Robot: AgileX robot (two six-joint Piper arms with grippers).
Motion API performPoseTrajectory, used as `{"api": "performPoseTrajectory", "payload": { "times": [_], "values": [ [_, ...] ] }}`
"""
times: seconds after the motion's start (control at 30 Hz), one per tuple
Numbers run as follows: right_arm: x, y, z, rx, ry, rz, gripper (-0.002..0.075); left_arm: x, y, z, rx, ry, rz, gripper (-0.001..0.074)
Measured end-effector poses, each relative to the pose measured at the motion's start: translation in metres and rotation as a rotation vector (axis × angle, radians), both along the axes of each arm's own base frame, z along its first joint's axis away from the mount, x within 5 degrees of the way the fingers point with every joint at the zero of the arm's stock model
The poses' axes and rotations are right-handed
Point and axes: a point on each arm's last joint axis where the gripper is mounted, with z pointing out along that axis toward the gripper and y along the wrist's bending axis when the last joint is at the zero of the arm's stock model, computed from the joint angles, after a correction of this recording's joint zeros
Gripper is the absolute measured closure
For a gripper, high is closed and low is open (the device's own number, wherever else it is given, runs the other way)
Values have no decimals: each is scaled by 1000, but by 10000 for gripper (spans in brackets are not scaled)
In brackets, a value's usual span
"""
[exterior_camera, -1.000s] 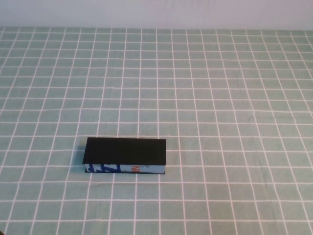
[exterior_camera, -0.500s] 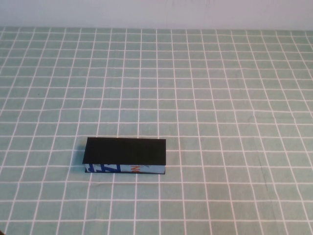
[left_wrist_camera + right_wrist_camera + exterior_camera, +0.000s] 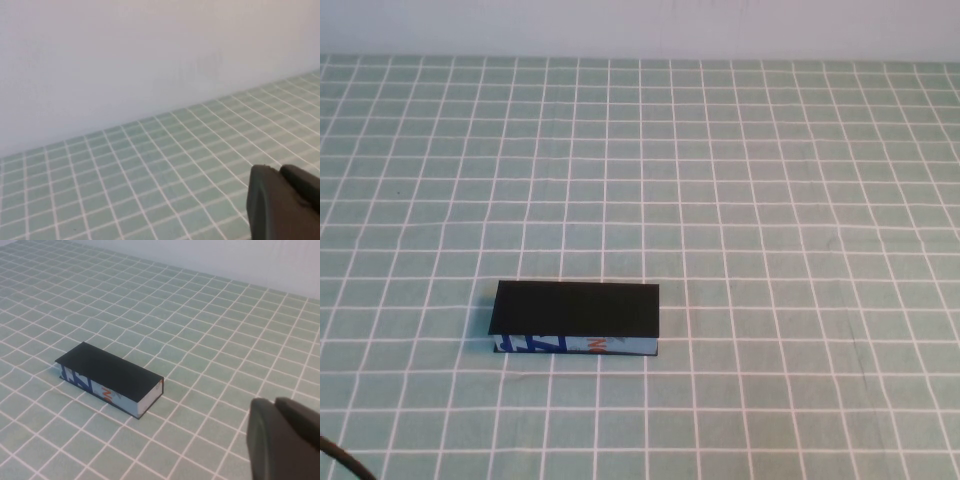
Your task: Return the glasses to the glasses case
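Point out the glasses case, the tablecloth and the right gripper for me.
glasses case point(image 3: 575, 308): high view, on its closed black lid.
tablecloth point(image 3: 770, 200): high view, bare green checked cloth beyond the case.
right gripper point(image 3: 282, 440): right wrist view, dark finger at the frame's corner, away from the case.

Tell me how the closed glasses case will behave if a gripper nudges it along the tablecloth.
The glasses case lies flat, long and low, so it would probably slide, not tip or roll. Its boxy edges suggest it is stiff. A push near one end might turn it. The left gripper and right gripper are both away from it.
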Motion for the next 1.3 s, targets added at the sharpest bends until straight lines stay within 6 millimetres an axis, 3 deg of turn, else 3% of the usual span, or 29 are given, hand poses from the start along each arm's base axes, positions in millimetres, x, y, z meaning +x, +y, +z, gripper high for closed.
{"api": "performPoseTrajectory", "payload": {
  "times": [0.27, 0.43, 0.67, 0.83, 1.3],
  "values": [
    [0, 0, 0, 2, 1, 0, 737, -21, 16, -37, -52, -141, 90, 733],
    [0, 0, 0, 2, 1, 0, 737, -33, 26, -81, -114, -81, 188, 733],
    [0, 0, 0, 2, 1, 0, 737, -35, 30, -138, -204, 54, 263, 734],
    [0, 0, 0, 6, 3, 1, 737, -37, 32, -154, -101, 193, 290, 734],
    [-1, 0, -1, -1, 16, 6, 737, -37, 32, -155, -67, 194, 283, 733]
  ]
}}
